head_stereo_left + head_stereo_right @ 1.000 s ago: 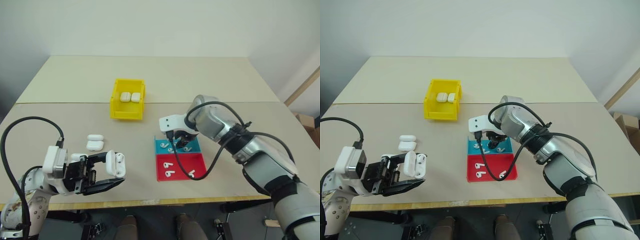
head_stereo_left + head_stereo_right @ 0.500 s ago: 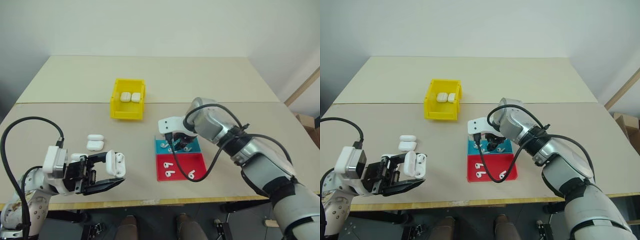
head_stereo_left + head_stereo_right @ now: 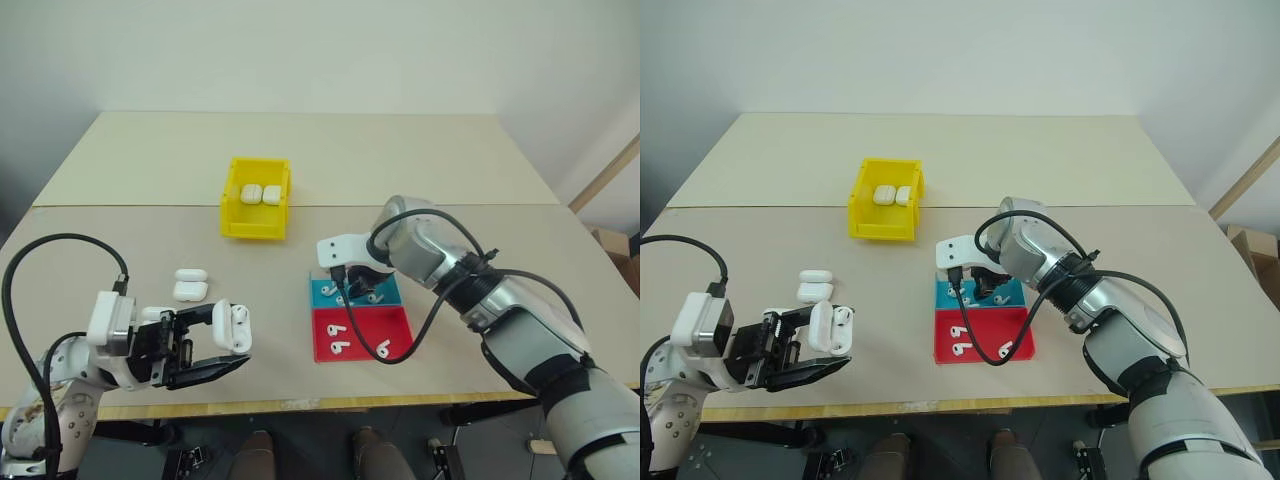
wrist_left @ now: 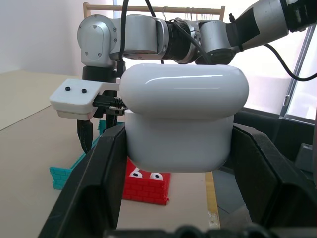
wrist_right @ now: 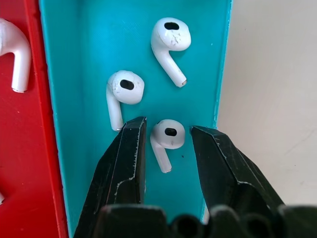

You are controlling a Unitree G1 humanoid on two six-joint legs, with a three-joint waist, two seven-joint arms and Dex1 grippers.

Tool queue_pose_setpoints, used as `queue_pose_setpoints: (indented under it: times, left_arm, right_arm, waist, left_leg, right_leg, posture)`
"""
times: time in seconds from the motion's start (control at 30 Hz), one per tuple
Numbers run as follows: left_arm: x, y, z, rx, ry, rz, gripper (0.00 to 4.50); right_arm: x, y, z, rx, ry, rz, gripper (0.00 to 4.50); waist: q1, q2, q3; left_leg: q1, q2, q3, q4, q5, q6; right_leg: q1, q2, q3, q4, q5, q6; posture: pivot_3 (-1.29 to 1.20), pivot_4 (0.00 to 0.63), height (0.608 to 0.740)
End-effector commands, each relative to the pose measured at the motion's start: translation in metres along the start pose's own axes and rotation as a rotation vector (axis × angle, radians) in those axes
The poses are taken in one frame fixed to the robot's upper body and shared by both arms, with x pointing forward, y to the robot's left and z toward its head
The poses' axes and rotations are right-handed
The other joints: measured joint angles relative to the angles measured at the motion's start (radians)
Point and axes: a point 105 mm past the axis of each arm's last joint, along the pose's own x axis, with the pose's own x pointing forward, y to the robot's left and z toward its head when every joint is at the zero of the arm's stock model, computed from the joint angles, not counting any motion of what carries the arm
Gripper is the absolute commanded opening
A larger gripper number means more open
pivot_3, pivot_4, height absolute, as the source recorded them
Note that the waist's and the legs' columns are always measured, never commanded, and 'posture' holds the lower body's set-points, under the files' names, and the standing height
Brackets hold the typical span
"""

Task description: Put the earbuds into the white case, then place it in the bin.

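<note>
I'm holding the open case (image 3: 233,326) clamped in my left gripper (image 3: 205,345); my right gripper (image 5: 166,148), fingers apart, is straddling an earbud (image 5: 166,139) in the blue tray (image 5: 74,74).

Glossy white plastic on the case (image 4: 183,124), light gleaming off its smooth lid; the earbuds (image 5: 167,136) shine the same way, one lightly scuffed. The blue tray (image 5: 79,59) looks smooth and matt, the red tray (image 4: 148,184) brick-textured outside. Black fingers (image 5: 124,163) show scratched, dull plastic; the table (image 3: 420,160) is matt
</note>
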Motion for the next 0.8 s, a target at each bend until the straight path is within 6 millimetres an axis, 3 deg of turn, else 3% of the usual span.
queue_pose_setpoints:
  times: [0.03, 0.73, 0.8]
  left_arm:
    - [0.0014, -0.0012, 0.0048, 0.036, -0.003, -0.014, 2.83]
    - [0.0009, -0.0007, 0.0032, 0.042, 0.0, -0.017, 2.83]
    - [0.0011, -0.0008, 0.0031, 0.042, 0.0, -0.016, 2.83]
  right_arm:
    - [-0.007, -0.0053, -0.0014, -0.011, -0.007, -0.035, 1.81]
    - [-0.005, -0.0028, -0.0049, -0.061, 0.004, -0.024, 1.81]
    - [-0.0046, -0.0016, -0.0051, -0.067, 0.003, -0.018, 1.44]
  waist:
    - [0.0, 0.0, 0.0]
    - [0.0, 0.0, 0.0]
    - [0.0, 0.0, 0.0]
  left_leg:
    - [0.0, 0.0, 0.0, 0.0, 0.0, 0.0]
    - [0.0, 0.0, 0.0, 0.0, 0.0, 0.0]
    - [0.0, 0.0, 0.0, 0.0, 0.0, 0.0]
  right_leg:
    - [0.0, 0.0, 0.0, 0.0, 0.0, 0.0]
    - [0.0, 0.0, 0.0, 0.0, 0.0, 0.0]
    - [0.0, 0.0, 0.0, 0.0, 0.0, 0.0]
  posture:
    - [0.0, 0.15, 0.74]
    - [0.0, 0.15, 0.74]
    - [0.0, 0.15, 0.74]
